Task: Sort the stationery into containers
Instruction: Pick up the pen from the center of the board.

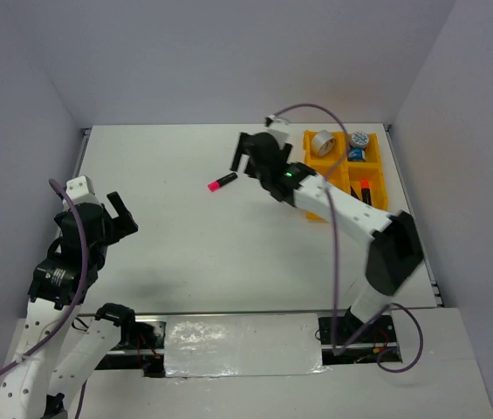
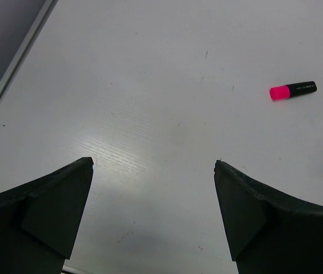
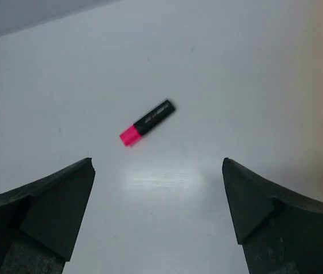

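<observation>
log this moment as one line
left fingers open | right fingers open, facing pink highlighter | pink highlighter on table, unheld | tray holds tape rolls, orange highlighter

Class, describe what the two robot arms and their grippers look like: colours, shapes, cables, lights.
The left arm and right arm have white links with black joint housings. The left gripper and right gripper are black, each with two broad wedge-shaped fingers. A thin purple cable runs along each arm. A small green light glows on the right arm's wrist.

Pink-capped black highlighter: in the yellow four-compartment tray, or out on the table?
Out. The pink-capped black highlighter lies flat on the white table, well left of the yellow plastic tray, touching nothing else.
</observation>
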Controlling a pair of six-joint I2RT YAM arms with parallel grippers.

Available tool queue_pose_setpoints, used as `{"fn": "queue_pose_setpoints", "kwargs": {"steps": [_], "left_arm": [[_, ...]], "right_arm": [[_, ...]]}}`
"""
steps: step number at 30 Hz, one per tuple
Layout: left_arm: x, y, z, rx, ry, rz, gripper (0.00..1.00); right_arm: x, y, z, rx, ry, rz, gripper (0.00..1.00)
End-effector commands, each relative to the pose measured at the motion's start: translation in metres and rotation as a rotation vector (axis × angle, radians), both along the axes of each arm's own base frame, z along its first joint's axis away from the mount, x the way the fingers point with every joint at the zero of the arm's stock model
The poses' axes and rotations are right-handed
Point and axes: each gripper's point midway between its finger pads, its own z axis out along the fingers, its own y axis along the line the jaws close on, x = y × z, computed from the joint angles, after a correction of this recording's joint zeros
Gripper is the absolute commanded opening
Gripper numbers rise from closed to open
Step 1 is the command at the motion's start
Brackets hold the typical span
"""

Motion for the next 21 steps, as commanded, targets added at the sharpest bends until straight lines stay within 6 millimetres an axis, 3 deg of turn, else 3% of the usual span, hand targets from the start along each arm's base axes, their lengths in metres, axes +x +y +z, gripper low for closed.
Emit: {"fn": "queue_pose_setpoints", "kwargs": {"steps": [1, 3, 4, 5, 6, 8, 9, 10, 14, 15, 16, 20, 21], "left_arm": [[0.005, -0.003, 0.006, 0.000, -0.032, -0.015, 0.99], [0.005, -0.004, 0.006, 0.000, -0.033, -0.020, 0.99], [0.005, -0.003, 0.006, 0.003, -0.033, -0.014, 0.99], [0.004, -0.003, 0.006, 0.002, -0.035, -0.012, 0.99], [0.004, -0.003, 0.007, 0.003, -0.036, -0.013, 0.99], [0.003, -0.005, 0.007, 0.002, -0.040, -0.022, 0.99], [0.004, -0.006, 0.008, 0.000, -0.045, -0.029, 0.99], [0.005, -0.008, 0.007, -0.001, -0.044, -0.040, 0.99], [0.005, -0.008, 0.006, 0.003, -0.031, -0.036, 0.99], [0.005, -0.008, 0.007, 0.000, -0.037, -0.038, 0.99], [0.004, -0.008, 0.007, 0.002, -0.040, -0.042, 0.99], [0.004, -0.009, 0.009, -0.003, -0.053, -0.049, 0.99], [0.004, -0.009, 0.009, -0.003, -0.051, -0.049, 0.99]], "right_arm": [[0.034, 0.044, -0.029, -0.032, 0.092, -0.167, 1.00], [0.046, 0.082, -0.050, -0.112, 0.161, -0.056, 1.00], [0.072, 0.108, -0.053, -0.116, 0.153, -0.053, 1.00], [0.070, 0.094, -0.074, -0.192, 0.234, -0.104, 1.00], [0.078, 0.095, -0.091, -0.176, 0.282, -0.167, 1.00], [0.088, 0.091, -0.106, -0.123, 0.292, -0.244, 1.00], [0.090, 0.092, -0.103, -0.083, 0.270, -0.261, 1.00], [0.093, 0.094, -0.124, -0.060, 0.252, -0.263, 1.00], [0.102, 0.106, -0.132, -0.009, 0.246, -0.203, 1.00], [0.107, 0.107, -0.162, -0.065, 0.290, -0.190, 1.00], [0.116, 0.114, -0.140, -0.053, 0.281, -0.175, 1.00], [0.125, 0.117, -0.162, -0.036, 0.328, -0.125, 1.00], [0.124, 0.117, -0.145, -0.010, 0.305, -0.118, 1.00]]}}
